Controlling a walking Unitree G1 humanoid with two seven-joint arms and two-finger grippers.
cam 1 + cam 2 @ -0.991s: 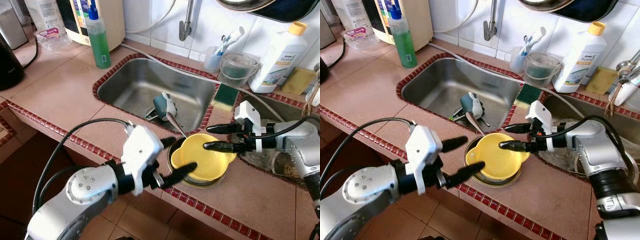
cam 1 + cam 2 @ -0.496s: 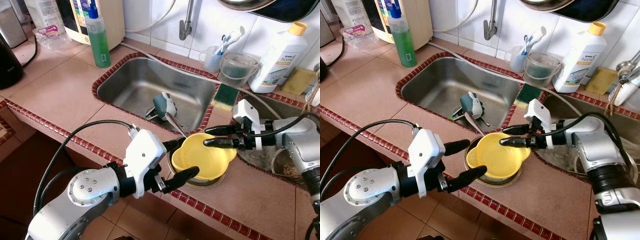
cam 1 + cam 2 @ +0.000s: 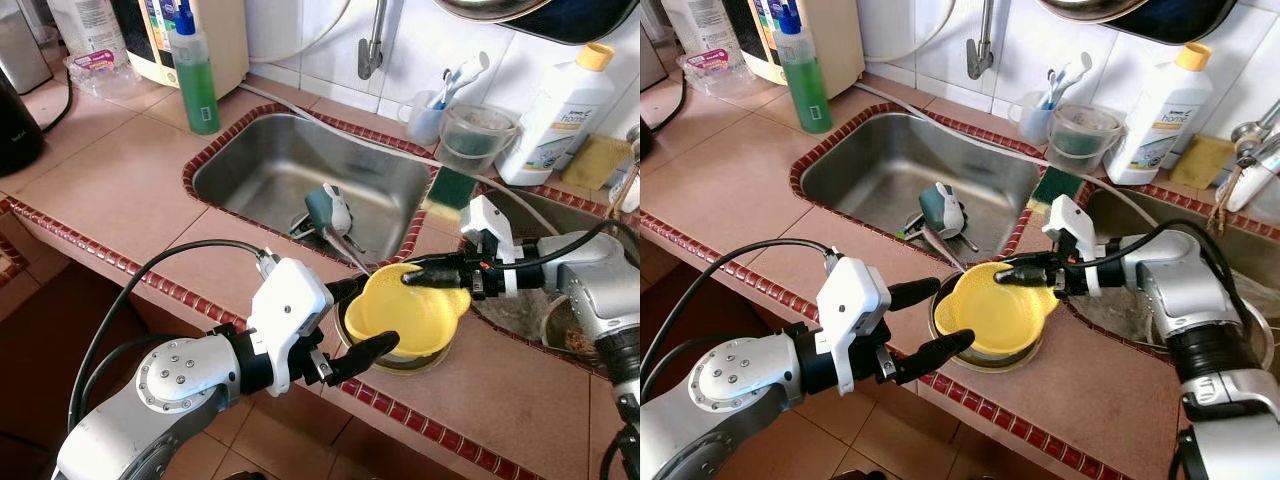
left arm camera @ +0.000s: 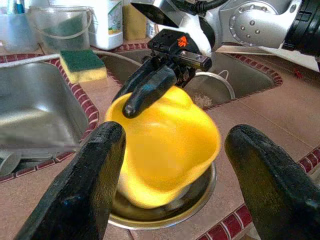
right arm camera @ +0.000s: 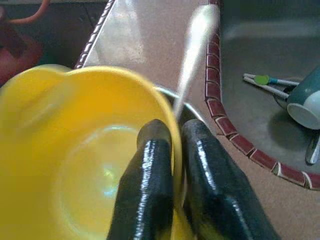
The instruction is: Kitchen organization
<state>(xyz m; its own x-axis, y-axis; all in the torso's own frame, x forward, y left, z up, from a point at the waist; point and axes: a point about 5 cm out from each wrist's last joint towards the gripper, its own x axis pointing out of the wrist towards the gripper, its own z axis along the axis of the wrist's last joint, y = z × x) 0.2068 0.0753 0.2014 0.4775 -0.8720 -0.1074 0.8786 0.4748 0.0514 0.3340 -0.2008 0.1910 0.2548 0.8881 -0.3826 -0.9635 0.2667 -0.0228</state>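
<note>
The counter (image 3: 120, 190) carries a sink (image 3: 260, 170). Near its corner a yellow bowl (image 3: 405, 315) sits tilted in a metal bowl (image 3: 1015, 358). The right gripper (image 3: 1002, 275) pinches its rim. The left gripper (image 3: 358, 318) waits open beside it.

Loads of colour on this kitchen counter

The bowl (image 3: 405, 315) is bright yellow, sitting in a shiny silver metal dish (image 3: 400, 362). Counter tiles (image 3: 110, 180) are a pinkish tan with a dark red mosaic border (image 3: 70, 238) round the edges and the steel-grey sink (image 3: 300, 165). There's a green soap bottle (image 3: 197, 80) with a blue top, a teal mug (image 3: 325, 210), a green-and-yellow sponge (image 3: 450, 192), and a white bottle (image 3: 555, 110) with an orange-yellow cap. Gripper fingers (image 5: 150, 190) are glossy black.
</note>
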